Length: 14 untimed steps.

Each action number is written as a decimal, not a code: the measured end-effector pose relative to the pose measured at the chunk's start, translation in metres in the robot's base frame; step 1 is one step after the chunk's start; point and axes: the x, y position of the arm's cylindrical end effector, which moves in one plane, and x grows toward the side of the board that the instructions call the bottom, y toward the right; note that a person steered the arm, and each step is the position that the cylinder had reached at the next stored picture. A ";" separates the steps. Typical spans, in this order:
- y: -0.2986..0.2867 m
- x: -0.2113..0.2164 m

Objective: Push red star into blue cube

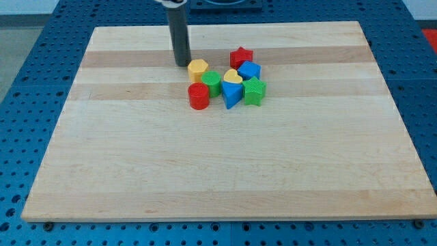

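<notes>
The red star (240, 57) sits at the top of a tight cluster of blocks near the board's upper middle. The blue cube (249, 70) lies just below and right of it, touching or nearly touching. My tip (181, 63) rests on the board at the cluster's upper left, close beside the yellow hexagon (198, 69) and well left of the red star.
The cluster also holds a green block (212, 83), a yellow heart (233, 76), a blue triangular block (231, 94), a green star-like block (254, 91) and a red cylinder (199, 96). The wooden board (218, 171) lies on a blue perforated table.
</notes>
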 end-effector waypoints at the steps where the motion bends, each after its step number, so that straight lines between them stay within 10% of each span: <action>1: 0.005 0.016; 4: 0.018 0.001; 6: 0.095 -0.085; 14: 0.116 -0.012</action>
